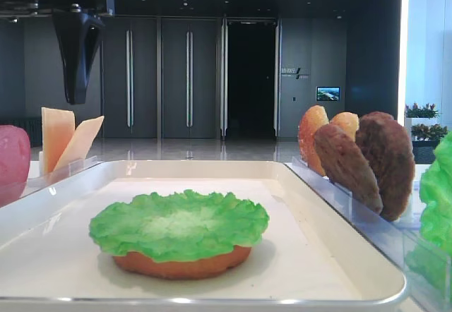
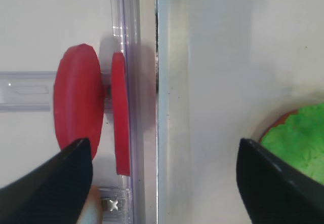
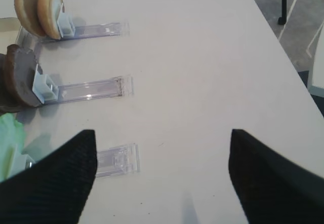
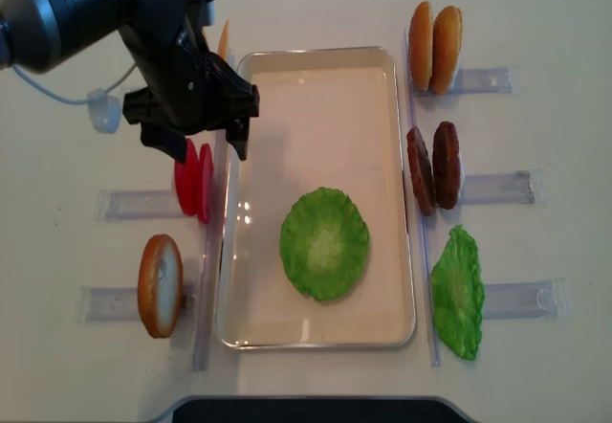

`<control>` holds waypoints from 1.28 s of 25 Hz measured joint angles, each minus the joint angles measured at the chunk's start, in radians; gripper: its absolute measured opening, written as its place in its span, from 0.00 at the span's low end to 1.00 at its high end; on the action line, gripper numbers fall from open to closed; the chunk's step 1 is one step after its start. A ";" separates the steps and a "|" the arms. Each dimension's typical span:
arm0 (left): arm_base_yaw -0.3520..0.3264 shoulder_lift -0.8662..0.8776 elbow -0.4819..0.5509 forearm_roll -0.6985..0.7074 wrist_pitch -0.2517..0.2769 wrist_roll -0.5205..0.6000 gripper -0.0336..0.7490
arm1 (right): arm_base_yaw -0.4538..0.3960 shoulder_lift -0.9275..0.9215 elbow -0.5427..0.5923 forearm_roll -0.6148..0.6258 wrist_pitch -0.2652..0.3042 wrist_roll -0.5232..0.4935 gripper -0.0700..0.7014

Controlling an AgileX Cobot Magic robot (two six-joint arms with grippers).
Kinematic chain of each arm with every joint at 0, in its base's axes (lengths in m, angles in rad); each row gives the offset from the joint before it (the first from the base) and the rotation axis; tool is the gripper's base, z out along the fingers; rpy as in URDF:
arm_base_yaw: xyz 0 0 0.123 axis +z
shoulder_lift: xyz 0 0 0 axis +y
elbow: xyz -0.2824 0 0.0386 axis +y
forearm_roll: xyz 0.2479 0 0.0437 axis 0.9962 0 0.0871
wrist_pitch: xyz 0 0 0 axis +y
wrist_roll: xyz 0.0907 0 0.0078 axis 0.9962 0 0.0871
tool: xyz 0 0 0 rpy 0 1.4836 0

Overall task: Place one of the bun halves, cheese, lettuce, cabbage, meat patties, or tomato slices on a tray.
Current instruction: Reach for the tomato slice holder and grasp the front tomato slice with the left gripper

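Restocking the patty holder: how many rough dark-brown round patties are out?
2: both rough dark-brown round patties stand on edge, side by side, in the clear holder right of the white tray.

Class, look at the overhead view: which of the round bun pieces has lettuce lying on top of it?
The bun half inside the tray, under the green lettuce leaf. The other bun halves stand bare in clear holders outside.

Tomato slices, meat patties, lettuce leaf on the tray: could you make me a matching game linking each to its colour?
Things:
1. tomato slices
2. meat patties
3. lettuce leaf on the tray

Colours:
A. green
B. dark brown
C. red

Pairs: 1-C, 2-B, 3-A
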 joint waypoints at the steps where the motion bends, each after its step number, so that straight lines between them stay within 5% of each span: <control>1: 0.000 0.005 0.000 0.000 0.000 0.000 0.93 | 0.000 0.000 0.000 0.000 0.000 0.000 0.79; 32: 0.000 0.147 -0.001 0.043 0.008 0.000 0.91 | 0.000 0.000 0.000 0.000 0.000 0.000 0.79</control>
